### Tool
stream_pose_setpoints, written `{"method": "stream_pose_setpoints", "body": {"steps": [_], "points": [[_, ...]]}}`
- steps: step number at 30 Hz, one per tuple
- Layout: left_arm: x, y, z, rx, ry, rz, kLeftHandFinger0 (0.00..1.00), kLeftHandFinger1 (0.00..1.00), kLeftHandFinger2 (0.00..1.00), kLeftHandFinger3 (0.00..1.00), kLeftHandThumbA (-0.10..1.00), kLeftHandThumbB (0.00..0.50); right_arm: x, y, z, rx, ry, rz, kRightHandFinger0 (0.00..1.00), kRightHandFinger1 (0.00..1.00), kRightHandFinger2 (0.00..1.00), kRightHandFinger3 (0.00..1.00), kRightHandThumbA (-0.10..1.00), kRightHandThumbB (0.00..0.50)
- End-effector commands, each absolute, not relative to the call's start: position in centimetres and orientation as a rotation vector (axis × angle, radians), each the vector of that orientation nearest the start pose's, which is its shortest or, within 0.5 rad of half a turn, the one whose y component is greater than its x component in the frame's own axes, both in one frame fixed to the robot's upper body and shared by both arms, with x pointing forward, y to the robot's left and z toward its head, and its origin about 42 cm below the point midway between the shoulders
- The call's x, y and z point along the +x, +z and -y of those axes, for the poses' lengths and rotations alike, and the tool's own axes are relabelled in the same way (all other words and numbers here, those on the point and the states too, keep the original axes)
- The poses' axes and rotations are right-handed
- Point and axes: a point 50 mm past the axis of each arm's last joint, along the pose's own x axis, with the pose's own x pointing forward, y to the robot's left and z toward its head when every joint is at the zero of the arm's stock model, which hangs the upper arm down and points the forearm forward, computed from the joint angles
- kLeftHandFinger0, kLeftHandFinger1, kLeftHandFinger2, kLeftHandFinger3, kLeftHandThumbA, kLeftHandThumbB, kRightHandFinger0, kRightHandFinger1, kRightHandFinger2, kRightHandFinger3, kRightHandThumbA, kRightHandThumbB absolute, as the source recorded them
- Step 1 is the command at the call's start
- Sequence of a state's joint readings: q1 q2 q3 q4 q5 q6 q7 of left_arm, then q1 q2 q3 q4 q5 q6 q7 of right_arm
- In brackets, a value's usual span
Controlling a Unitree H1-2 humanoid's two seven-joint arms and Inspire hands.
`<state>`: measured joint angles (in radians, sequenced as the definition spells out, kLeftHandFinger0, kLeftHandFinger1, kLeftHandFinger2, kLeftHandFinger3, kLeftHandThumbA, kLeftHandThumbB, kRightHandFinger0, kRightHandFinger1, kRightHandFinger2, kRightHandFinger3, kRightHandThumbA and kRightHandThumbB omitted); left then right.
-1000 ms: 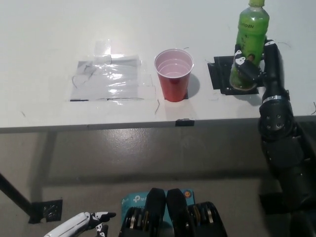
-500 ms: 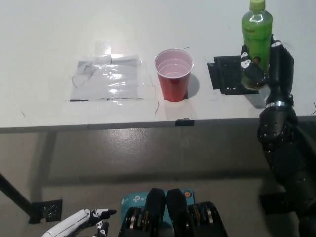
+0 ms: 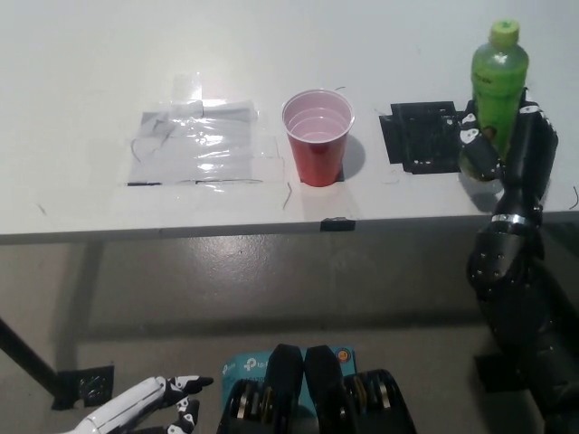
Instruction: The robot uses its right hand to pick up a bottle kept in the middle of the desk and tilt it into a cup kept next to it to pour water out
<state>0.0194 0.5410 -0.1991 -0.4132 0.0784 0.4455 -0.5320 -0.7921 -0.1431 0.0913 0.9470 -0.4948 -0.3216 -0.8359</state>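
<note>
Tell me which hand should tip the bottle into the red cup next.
Right. The black right hand already grips the green bottle, right of the red cup. The white left hand hangs low, below the desk edge.

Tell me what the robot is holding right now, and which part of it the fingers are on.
The right hand holds the green bottle around its lower body; the left hand holds nothing.

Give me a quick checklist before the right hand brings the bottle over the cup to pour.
1. Right hand shut on the green bottle: ok.
2. Bottle upright: ok.
3. Bottle cap off for pouring: not ok, cap looks on.
4. Red cup upright on the desk, mouth open: ok.
5. Path between bottle and cup free of obstacles: ok, only the flat black mat.
6. Left hand low, away from the desk: ok.
</note>
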Motion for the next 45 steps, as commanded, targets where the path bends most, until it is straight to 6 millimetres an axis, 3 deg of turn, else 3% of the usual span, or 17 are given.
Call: {"method": "stream_pose_setpoints", "body": {"steps": [1,4,5,8,11,12,13,14,15,16,17,18,20,23,30,35,45], "points": [[25.4,19.0,-28.8,0.653,-0.632,-0.193,1.00,1.00,1.00,1.00,1.00,0.416,50.8,23.9,21.3,-0.350,-0.675,0.693,0.00,0.15,0.31,0.40,-0.10,0.000],[25.4,18.9,-28.8,0.661,-0.631,-0.200,1.00,1.00,1.00,1.00,1.00,0.434,50.7,23.7,21.3,-0.326,-0.672,0.675,0.00,0.09,0.28,0.46,-0.10,0.000],[25.4,18.9,-28.9,0.659,-0.634,-0.197,1.00,1.00,1.00,1.00,1.00,0.414,50.6,23.4,21.3,-0.322,-0.680,0.668,0.05,0.08,0.25,0.50,-0.10,0.000],[25.2,18.8,-28.9,0.659,-0.629,-0.194,1.00,1.00,1.00,1.00,1.00,0.413,50.5,22.7,21.5,-0.321,-0.690,0.651,0.02,0.05,0.20,0.58,-0.10,0.000],[25.3,18.9,-28.8,0.672,-0.628,-0.186,1.00,1.00,1.00,1.00,1.00,0.401,50.5,22.2,21.7,-0.326,-0.682,0.629,0.02,0.04,0.24,0.75,-0.10,0.000],[25.3,18.9,-28.8,0.666,-0.630,-0.186,1.00,1.00,1.00,1.00,1.00,0.389,50.5,21.6,21.6,-0.349,-0.662,0.605,0.36,0.47,0.63,1.00,-0.03,0.000],[25.4,19.0,-28.8,0.664,-0.631,-0.185,1.00,1.00,1.00,1.00,1.00,0.388,50.7,21.2,21.7,-0.375,-0.645,0.588,0.54,0.63,0.74,1.00,0.06,0.000],[25.5,19.1,-28.8,0.665,-0.631,-0.183,1.00,1.00,1.00,1.00,1.00,0.388,50.7,21.2,21.7,-0.374,-0.646,0.589,0.55,0.63,0.74,1.00,0.09,0.000],[25.5,19.2,-28.8,0.662,-0.627,-0.182,1.00,1.00,1.00,1.00,1.00,0.393,50.9,20.4,21.7,-0.423,-0.612,0.550,0.89,1.00,1.00,1.00,0.30,0.079],[25.5,19.2,-28.8,0.662,-0.627,-0.182,1.00,1.00,1.00,1.00,1.00,0.393,50.9,20.3,21.7,-0.424,-0.613,0.550,0.97,1.00,1.00,1.00,0.36,0.032],[25.5,19.2,-28.9,0.656,-0.629,-0.188,1.00,1.00,1.00,1.00,1.00,0.400,51.0,19.9,21.8,-0.471,-0.590,0.544,1.00,1.00,1.00,1.00,0.38,0.079],[25.5,19.2,-28.9,0.654,-0.629,-0.190,1.00,1.00,1.00,1.00,1.00,0.397,51.0,19.8,21.9,-0.492,-0.580,0.541,1.00,1.00,1.00,1.00,0.39,0.092],[25.7,19.4,-28.9,0.664,-0.633,-0.181,1.00,1.00,1.00,1.00,1.00,0.396,51.0,19.4,22.0,-0.551,-0.561,0.550,1.00,1.00,1.00,1.00,0.58,0.119],[25.8,19.6,-28.9,0.669,-0.629,-0.174,1.00,1.00,1.00,1.00,1.00,0.398,50.9,19.2,22.1,-0.586,-0.550,0.565,1.00,1.00,1.00,1.00,0.63,0.111],[25.8,19.8,-28.9,0.701,-0.631,-0.170,1.00,1.00,1.00,1.00,1.00,0.404,50.5,18.6,22.7,-0.644,-0.552,0.589,1.00,1.00,1.00,1.00,0.54,0.070],[25.8,19.6,-28.9,0.682,-0.631,-0.172,1.00,1.00,1.00,1.00,1.00,0.395,50.4,18.4,23.1,-0.626,-0.582,0.580,1.00,1.00,1.00,1.00,0.64,0.071],[25.6,19.6,-28.7,0.692,-0.631,-0.179,1.00,1.00,1.00,1.00,1.00,0.370,50.7,19.1,22.5,-0.530,-0.580,0.549,1.00,1.00,1.00,1.00,0.59,0.080]]}}
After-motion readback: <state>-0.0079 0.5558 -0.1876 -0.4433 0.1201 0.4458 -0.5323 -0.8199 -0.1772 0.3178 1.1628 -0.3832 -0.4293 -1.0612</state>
